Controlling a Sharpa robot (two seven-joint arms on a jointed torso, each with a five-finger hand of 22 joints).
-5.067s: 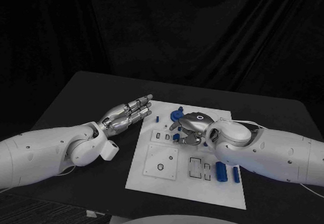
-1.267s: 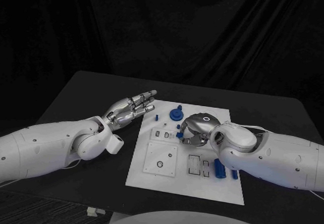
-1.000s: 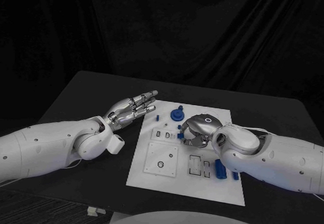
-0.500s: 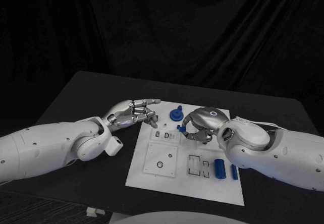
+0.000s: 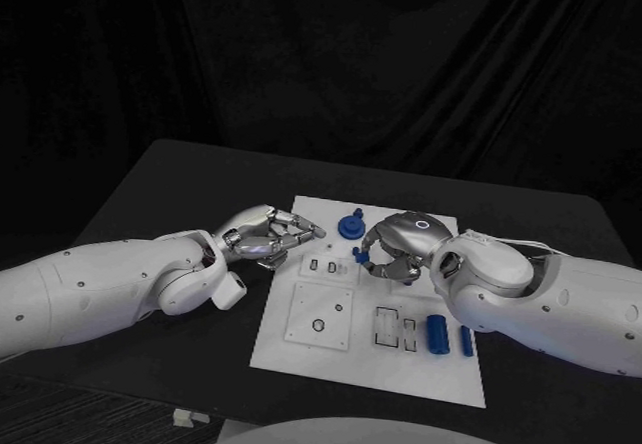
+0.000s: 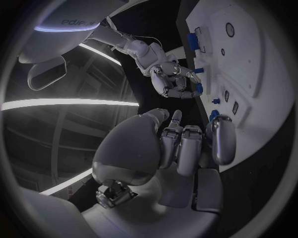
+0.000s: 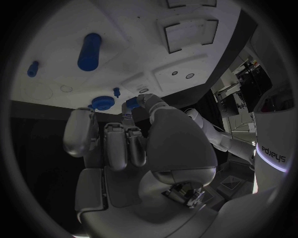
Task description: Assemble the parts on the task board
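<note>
Task board (image 5: 378, 370) sits mid-table (image 5: 165, 179), white plate w/ several slots and recesses. Assembly looks early to mid stage, judging by what's loose vs seated.

Seated or standing, as far as visible: a round blue knob part (image 5: 351, 225) at the board's far end, upright. A small blue peg (image 7: 116, 90) stands just beside it in the right wrist view. Can't tell if either is fully pressed home.

Still loose: a blue cylinder (image 5: 436, 334) lying flat on the board's right side near the robot, plus a thinner blue rod (image 5: 465, 340) just beside it, partly under the right arm. Rectangular slots (image 5: 390, 328) next to them look unfilled. The raised square plate (image 5: 319, 320) w/ an oval hole also has nothing in it. Small slots (image 5: 319, 268) near the left hand look unfilled too.

Right hand (image 5: 394, 248) hovers over the board's far-middle area, fingers curled in, pinching a small blue part (image 7: 131, 103) at the tips; blue shows between the fingers in the left wrist view as well. Looks like it's holding the part up above the board, near the knob.

Left hand (image 5: 267, 235) is at the board's left edge, fingers curled inward toward the board's middle. Can't tell if it holds anything or just steadies the board; nothing blue is plainly visible inside it.

Est: most insertions are left, i.e. cylinder, rod, and the held piece.
</note>
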